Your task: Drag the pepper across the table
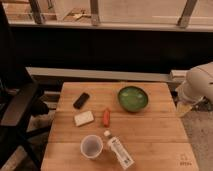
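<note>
Pepper (106,117) lies mid-table (150,135). 5 items surround it: black phone upper-left, pale block (83,118) just left, green bowl (133,98) far-right, bottle (119,151) and cup (91,146) by the near edge. Near right corner open. Gripper (184,108) hangs beyond the right edge, grip state indeterminable.

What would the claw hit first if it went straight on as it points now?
The claw, just past the edge of the light-brown wooden plank table at picture right, seems to point downward. It would probably meet that edge or slip past it; depth is unclear.
</note>
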{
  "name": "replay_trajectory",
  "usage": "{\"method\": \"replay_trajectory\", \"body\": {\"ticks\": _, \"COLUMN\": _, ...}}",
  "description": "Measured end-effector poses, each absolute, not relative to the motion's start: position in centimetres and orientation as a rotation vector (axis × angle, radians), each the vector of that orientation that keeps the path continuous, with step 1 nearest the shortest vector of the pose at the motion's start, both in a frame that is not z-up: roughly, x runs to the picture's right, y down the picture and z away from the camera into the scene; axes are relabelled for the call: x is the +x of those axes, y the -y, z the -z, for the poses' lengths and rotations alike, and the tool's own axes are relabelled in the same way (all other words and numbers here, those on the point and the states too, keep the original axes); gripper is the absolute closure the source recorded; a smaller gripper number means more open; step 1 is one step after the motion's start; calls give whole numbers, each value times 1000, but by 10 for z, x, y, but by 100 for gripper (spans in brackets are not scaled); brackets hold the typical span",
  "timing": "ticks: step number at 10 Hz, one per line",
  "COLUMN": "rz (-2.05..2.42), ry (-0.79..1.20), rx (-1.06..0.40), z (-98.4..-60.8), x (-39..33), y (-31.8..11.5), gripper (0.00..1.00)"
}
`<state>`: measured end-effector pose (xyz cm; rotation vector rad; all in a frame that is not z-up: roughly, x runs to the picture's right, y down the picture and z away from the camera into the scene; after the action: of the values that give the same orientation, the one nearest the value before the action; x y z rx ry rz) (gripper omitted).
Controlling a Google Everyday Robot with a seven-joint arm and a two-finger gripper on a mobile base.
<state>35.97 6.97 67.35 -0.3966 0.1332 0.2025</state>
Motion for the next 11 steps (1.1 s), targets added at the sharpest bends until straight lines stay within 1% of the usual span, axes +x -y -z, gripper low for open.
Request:
{"method": "replay_trajectory", "body": {"ticks": 5, "rz": -199, "ry": -133, "rx": -397, "z": -674, "x": 359, "y": -70, "gripper": 25}}
{"method": "replay_trajectory", "body": {"ticks": 7, "rz": -175, "ry": -132, "rx": -366, "z": -678, "x": 356, "y": -63, "gripper": 25}}
{"method": "replay_trajectory", "body": {"ticks": 11, "rz": 55, "ry": -51, "rx": -279, "z": -700, "x": 296, "y": -50, "gripper": 25}}
